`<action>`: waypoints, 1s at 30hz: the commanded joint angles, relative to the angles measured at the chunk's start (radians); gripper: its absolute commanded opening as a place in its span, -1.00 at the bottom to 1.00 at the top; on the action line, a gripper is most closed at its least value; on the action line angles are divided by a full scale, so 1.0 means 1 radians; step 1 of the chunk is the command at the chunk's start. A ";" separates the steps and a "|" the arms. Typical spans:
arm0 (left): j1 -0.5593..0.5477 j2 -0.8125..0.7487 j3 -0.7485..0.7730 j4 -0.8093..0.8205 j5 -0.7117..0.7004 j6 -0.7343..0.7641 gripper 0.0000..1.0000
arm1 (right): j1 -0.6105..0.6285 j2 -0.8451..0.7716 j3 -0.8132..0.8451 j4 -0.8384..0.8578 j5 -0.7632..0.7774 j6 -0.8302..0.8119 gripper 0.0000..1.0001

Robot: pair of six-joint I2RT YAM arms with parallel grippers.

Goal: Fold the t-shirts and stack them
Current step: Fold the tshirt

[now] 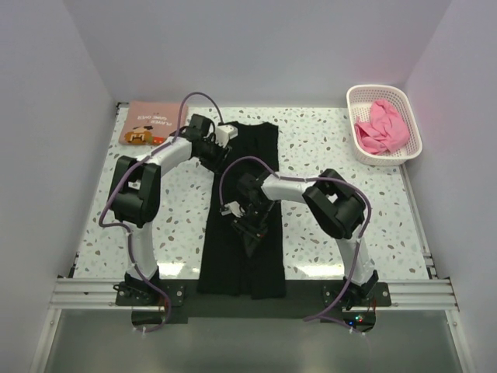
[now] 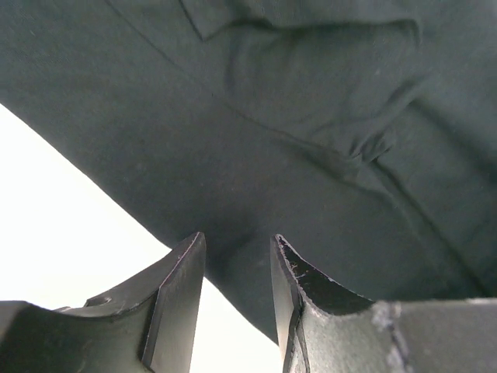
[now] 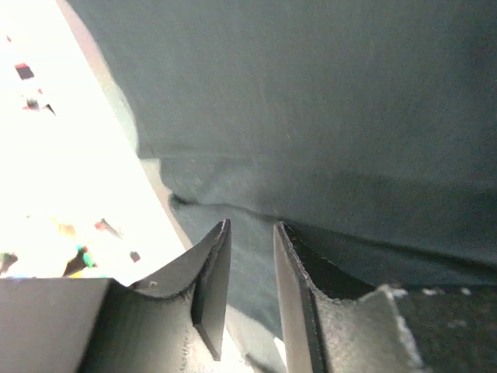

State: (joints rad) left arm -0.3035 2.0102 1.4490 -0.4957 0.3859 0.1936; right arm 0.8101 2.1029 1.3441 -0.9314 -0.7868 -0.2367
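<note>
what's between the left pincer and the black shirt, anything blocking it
Nothing visible stands between them. The left pincer is already at the black t-shirt, on its left edge near the far end, and the wrist view shows cloth right between its fingers. The right pincer is down on the same shirt, about mid-length.

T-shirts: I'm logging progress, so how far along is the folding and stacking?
Done: the salmon-pink printed t-shirt lies folded at the far left corner. In hand: the black t-shirt, folded to a long strip, with the left gripper and right gripper at it. Left: the bright pink t-shirt, crumpled in the lattice basket, and the stacking.
</note>
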 commanded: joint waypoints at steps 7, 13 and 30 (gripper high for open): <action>0.003 -0.017 0.034 0.020 0.041 -0.002 -0.12 | -0.231 -0.126 0.243 0.002 -0.135 -0.024 -0.29; 0.003 -0.050 0.030 0.034 0.091 -0.002 -0.12 | -0.385 -0.090 0.361 0.084 0.045 0.023 -0.30; 0.003 0.035 -0.010 -0.017 0.108 0.024 -0.14 | -0.430 0.187 0.532 0.391 0.521 0.122 -0.48</action>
State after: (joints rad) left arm -0.3035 2.0235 1.4189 -0.5148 0.4767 0.2020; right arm 0.4046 2.2860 1.8454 -0.6250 -0.3786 -0.1493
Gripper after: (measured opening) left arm 0.431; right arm 0.262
